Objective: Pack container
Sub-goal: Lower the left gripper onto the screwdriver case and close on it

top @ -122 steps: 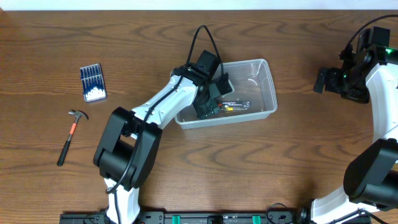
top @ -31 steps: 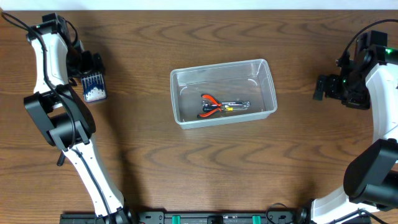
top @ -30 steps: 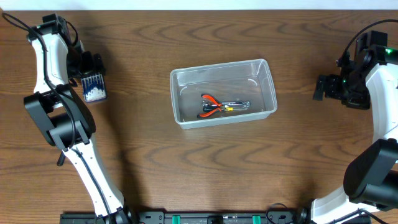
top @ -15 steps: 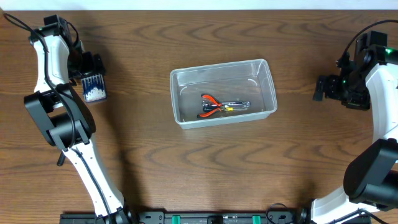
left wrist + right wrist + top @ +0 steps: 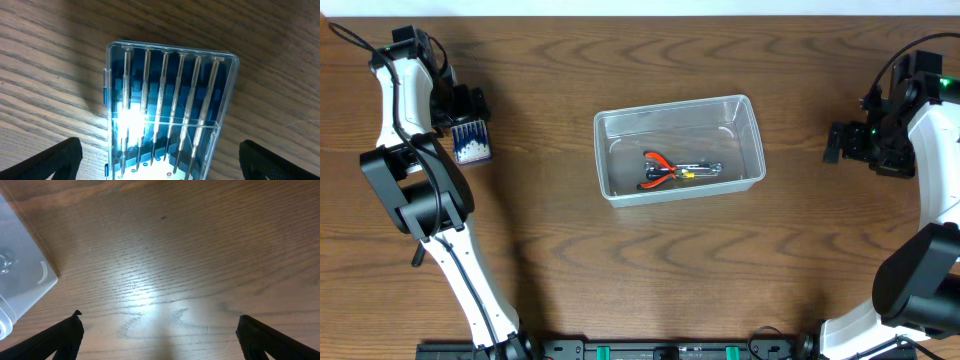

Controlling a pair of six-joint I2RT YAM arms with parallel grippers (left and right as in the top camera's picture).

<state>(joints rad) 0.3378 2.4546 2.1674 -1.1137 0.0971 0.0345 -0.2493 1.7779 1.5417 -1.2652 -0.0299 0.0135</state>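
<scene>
At 10 o'clock on the desk (image 5: 620, 270) lies one blue screwdriver case (image 5: 170, 110) with a clear lid and six small screwdrivers in a row. The left tool (image 5: 463, 103) hangs over it, released, fingers spread wider than the case. The marks on the case are too small to read. One container (image 5: 672, 106) sits at the desk's centre. It is a clear plastic rectangle with rounded corners and a thick rim. Inside lie red-handled pliers (image 5: 660, 160), crossing a black-handled hand tool (image 5: 655, 181). At 3 o'clock, the right tool (image 5: 835, 142) is released too, wide apart over bare wood, holding nothing.
</scene>
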